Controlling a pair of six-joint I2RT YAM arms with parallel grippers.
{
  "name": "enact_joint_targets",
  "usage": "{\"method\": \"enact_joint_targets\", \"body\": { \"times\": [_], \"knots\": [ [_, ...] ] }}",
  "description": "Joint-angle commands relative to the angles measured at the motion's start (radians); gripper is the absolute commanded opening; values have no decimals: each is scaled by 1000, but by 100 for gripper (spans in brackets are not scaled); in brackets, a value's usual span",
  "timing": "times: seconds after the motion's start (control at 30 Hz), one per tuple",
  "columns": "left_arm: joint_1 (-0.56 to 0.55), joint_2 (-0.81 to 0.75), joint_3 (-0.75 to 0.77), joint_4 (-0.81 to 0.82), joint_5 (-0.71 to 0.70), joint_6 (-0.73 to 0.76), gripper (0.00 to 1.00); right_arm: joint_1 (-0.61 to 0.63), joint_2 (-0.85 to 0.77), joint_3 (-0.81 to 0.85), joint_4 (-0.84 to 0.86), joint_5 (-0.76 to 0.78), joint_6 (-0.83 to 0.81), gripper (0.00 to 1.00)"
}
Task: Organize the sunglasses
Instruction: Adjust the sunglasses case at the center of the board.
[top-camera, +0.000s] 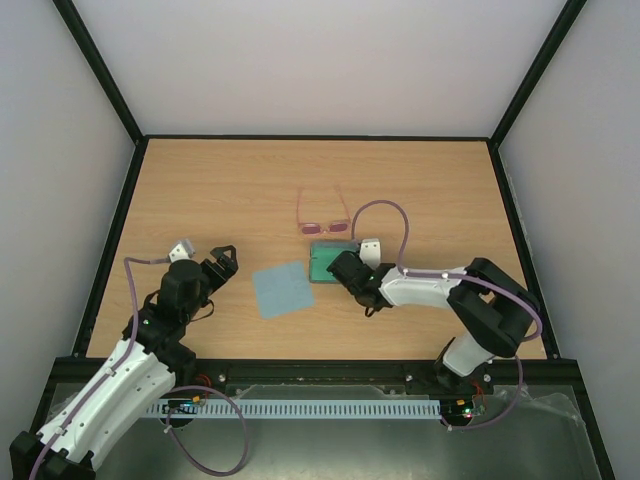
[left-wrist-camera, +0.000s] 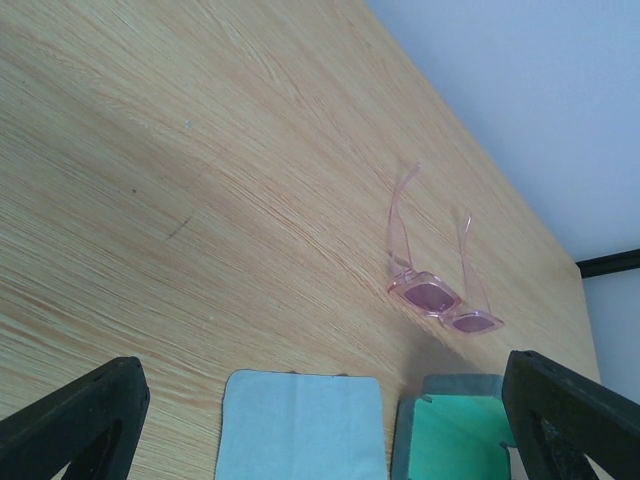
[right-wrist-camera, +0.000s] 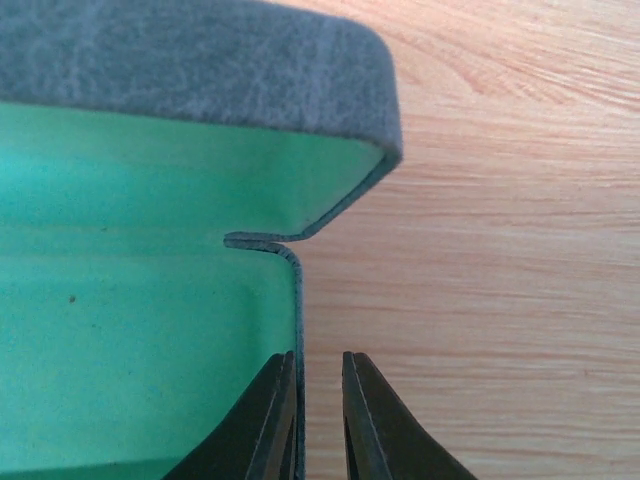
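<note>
The sunglasses (top-camera: 323, 222), with a pink frame, purple lenses and unfolded temples, lie on the table just behind the open blue-grey case (top-camera: 322, 248) with its green lining. They also show in the left wrist view (left-wrist-camera: 445, 305). My right gripper (top-camera: 342, 268) is at the case's right end. In the right wrist view its jaws (right-wrist-camera: 318, 362) straddle the case's thin side wall (right-wrist-camera: 298, 300), narrowly open. The inner finger touches the wall and the outer one stands off it. My left gripper (top-camera: 220, 262) is wide open and empty (left-wrist-camera: 320, 365), left of the cloth.
A flat light-blue cloth (top-camera: 283, 290) lies left of the case, also in the left wrist view (left-wrist-camera: 305, 425). The case lid (right-wrist-camera: 200, 60) is folded back. Black frame rails edge the wooden table (top-camera: 200, 190) on all sides.
</note>
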Motion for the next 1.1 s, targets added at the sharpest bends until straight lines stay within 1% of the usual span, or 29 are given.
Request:
{"method": "enact_joint_targets", "body": {
  "times": [0.0, 0.07, 0.1, 0.23, 0.27, 0.37, 0.47, 0.6, 0.67, 0.73, 0.83, 0.9, 0.97, 1.07],
  "knots": [
    [4, -8, -13, -16, -1, 20, 99, -19, 38, 33, -10, 79, 7, 16],
    [4, -12, -10, -24, -5, 28, 100, -20, 19, 26, -8, 54, 7, 16],
    [4, -15, -9, -27, -5, 31, 99, -20, -3, 14, -5, 37, 8, 18],
    [5, -30, -19, 8, 30, 76, 99, -7, -178, -48, -11, 2, 4, 40],
    [5, -28, -18, 17, 38, 87, 99, 0, -220, -61, -22, -8, -2, 43],
    [5, -1, -9, 26, 35, 99, 100, 20, -336, -66, -49, -71, -26, 49],
    [5, 43, -7, 52, 31, 98, 99, 45, -386, -55, -33, -172, -65, 52],
    [6, 119, -6, 106, 24, 97, 99, 49, -333, -12, 55, -424, -140, 52],
    [5, 156, -7, 134, 18, 96, 99, 49, -273, 35, 92, -522, -170, 50],
    [5, 194, -7, 156, 18, 95, 99, 50, -198, 113, 87, -587, -195, 49],
    [7, 234, -4, 174, 21, 94, 99, 52, -85, 226, 48, -609, -223, 45],
    [7, 246, -4, 179, 26, 92, 99, 63, -45, 261, 22, -605, -231, 44],
    [7, 244, -4, 178, 25, 95, 100, 73, -39, 231, 31, -594, -218, 44],
    [8, 241, -7, 177, 5, 104, 100, 89, -35, 184, 89, -563, -196, 45]
  ]
}}
